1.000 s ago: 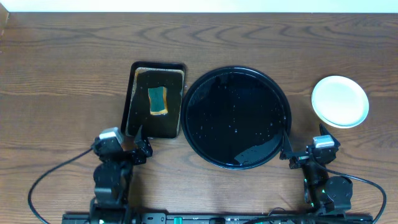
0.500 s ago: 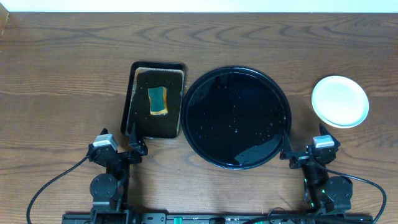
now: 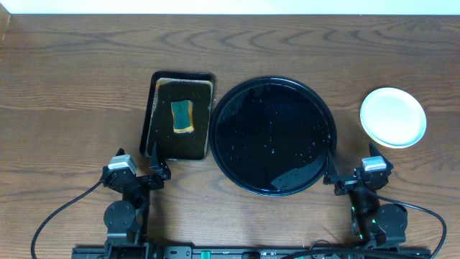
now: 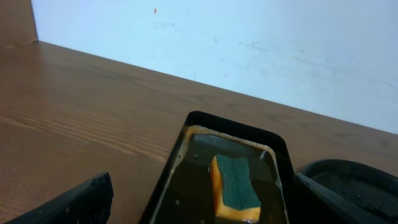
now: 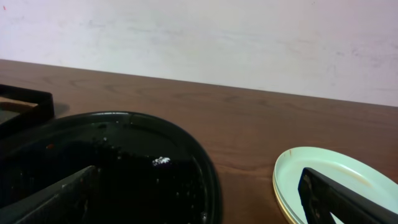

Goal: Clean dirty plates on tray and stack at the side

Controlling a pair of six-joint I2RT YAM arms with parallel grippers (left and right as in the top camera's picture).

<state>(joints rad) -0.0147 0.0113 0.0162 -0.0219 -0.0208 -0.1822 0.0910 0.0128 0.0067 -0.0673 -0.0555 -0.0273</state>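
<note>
The left tool (image 3: pixel 155 167) sits low at the lower left of the overhead frame. Its two fingers are spread wide with nothing between them. Its wrist view looks straight at the small rectangular black tray (image 3: pixel 151 108), where a yellow sponge with a green scouring face (image 4: pixel 235 190) lies in shallow brownish water. The right tool (image 3: pixel 332 177), at the lower right, is likewise spread wide and empty, just beside the near rim of the large round glossy black tray (image 3: pixel 251 115). That tray fills the centre of the frame and carries only water droplets and a wet sheen, no plate.

The small round plates (image 3: pixel 392 116) lie stacked on the bare brown wood-grain counter (image 3: pixel 72 86) at the right of the frame, apart from the tray's rim. The right wrist view shows a pale blue-green plate on top of a pale yellow one, and the top face looks clean. How many are in the stack I cannot tell.

By this layout, cleaning and stacking look finished. The next move calls for little beyond keeping both tools clear of the stack.
</note>
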